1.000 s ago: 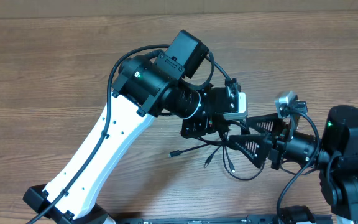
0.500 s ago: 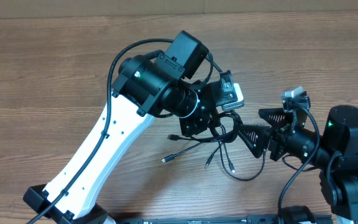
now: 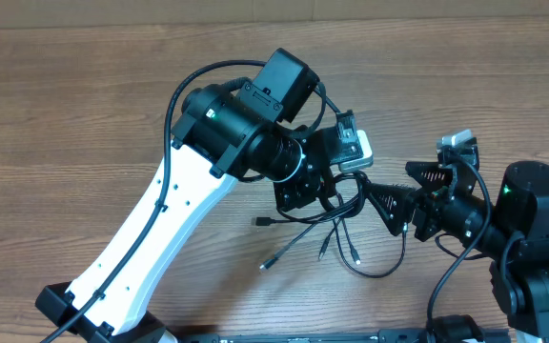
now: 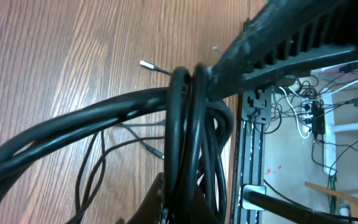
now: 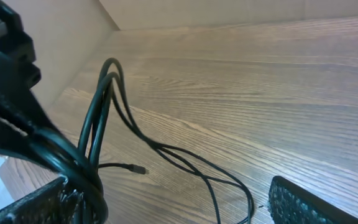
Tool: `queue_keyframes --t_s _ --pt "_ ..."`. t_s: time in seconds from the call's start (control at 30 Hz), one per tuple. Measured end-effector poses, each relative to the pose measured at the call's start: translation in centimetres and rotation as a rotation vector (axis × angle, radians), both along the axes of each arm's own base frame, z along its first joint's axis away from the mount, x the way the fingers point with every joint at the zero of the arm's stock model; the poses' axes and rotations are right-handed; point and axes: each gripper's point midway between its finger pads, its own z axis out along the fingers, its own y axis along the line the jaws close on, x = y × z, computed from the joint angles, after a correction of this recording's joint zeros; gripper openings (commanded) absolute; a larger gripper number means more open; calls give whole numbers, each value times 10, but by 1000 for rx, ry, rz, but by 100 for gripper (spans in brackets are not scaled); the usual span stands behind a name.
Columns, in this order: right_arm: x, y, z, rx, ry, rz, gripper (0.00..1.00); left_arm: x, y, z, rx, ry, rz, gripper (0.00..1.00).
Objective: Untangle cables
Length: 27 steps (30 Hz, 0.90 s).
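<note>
The cables are thin black cords bunched between the two arms, with loose plug ends spread in the air above the wood. My left gripper is shut on the bunch. In the left wrist view the cables run up out of the closed left gripper. My right gripper stands open just right of the bunch. In the right wrist view the cables press against one of its fingers, the other finger stands far apart, and a plug tip sticks out above the table.
A loose cable loop hangs above the wooden table under the right gripper. The white left arm crosses the lower left. The right arm's base fills the right edge. Beyond the table edge hangs other wiring.
The right gripper has opened wider and drawn back a little to the right. The cable bunch has shifted with the left gripper, and some loose plug ends have swung to new spots above the table.
</note>
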Motion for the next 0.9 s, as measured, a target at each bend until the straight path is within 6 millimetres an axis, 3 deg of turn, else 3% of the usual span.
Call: queue_keyframes --t_s 0.53,0.9 --pt "1 -2 0 -8 -6 -13 95 -20 -18 23 -180 30 -152 4" --pt "14 -1 24 1 -134 -11 93 -26 -24 32 -242 58 -180 4"
